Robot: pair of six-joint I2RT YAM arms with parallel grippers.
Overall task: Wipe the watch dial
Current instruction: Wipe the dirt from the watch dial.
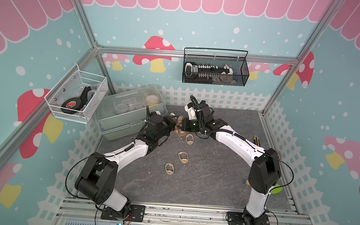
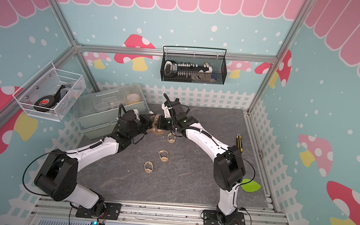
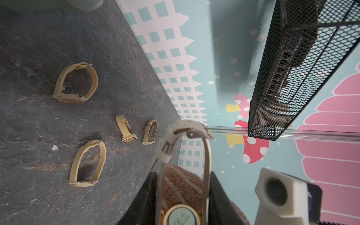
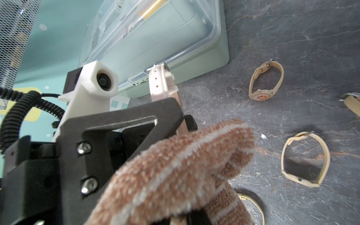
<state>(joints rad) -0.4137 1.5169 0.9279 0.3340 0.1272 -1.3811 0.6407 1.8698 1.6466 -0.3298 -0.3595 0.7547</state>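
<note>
My left claw (image 3: 183, 173) is clamped on the watch (image 3: 185, 128), one black finger (image 3: 146, 198) on each side of the case, so the jaws stand a little apart with the watch between them. The watch is up off the table (image 1: 213, 175), at the back just in front of the clear plastic box (image 1: 128, 111). Its white strap loops away from me, and its pale green dial (image 3: 182, 216) with a gold rim faces my left wrist camera, uncovered there.

My right claw (image 1: 183, 126) is closed tight on the cloth (image 4: 175, 171), a brown one with pale stripes. In both top views the two claws meet tip to tip, and the cloth hangs in a fold below them. From my left wrist the cloth shows through the strap loop, just past the case. I cannot tell whether it touches the dial. From my right wrist the cloth fills the foreground and hides the dial, and only the strap rises above my left claw.

Several beige watches lie apart on the table, three of them nearer my bases: one (image 1: 189, 139) just beside the hanging cloth, another (image 1: 183, 157) further forward, and a third (image 1: 169, 169) beyond that. A black mesh basket (image 1: 215, 69) hangs on the back wall and a white one (image 1: 77, 96) on the wall to my left.
</note>
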